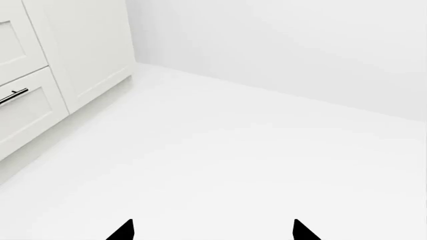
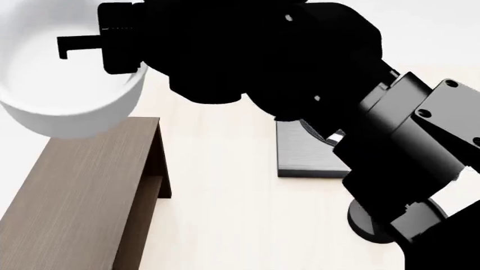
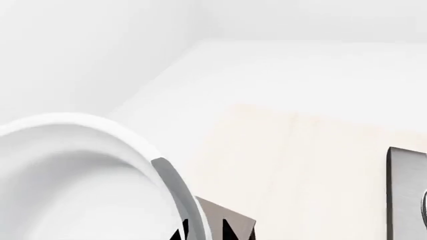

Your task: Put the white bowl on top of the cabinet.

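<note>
Your right tool [image 3: 203, 236] held the white bowl [image 2: 64, 84] by its rim, one tip on either side of the wall, as the right wrist view showed. The bowl hung in the air over the far end of the cabinet [image 2: 75, 197], not resting on it as far as the head view showed. The cabinet lay on the pale wooden surface [image 2: 225, 185], with the grey stove plate [image 2: 304, 154] well apart from it. Your left tool [image 1: 213, 232] was spread wide and held nothing, facing a white floor [image 1: 220, 165] beside white cupboards [image 1: 73, 45].
</note>
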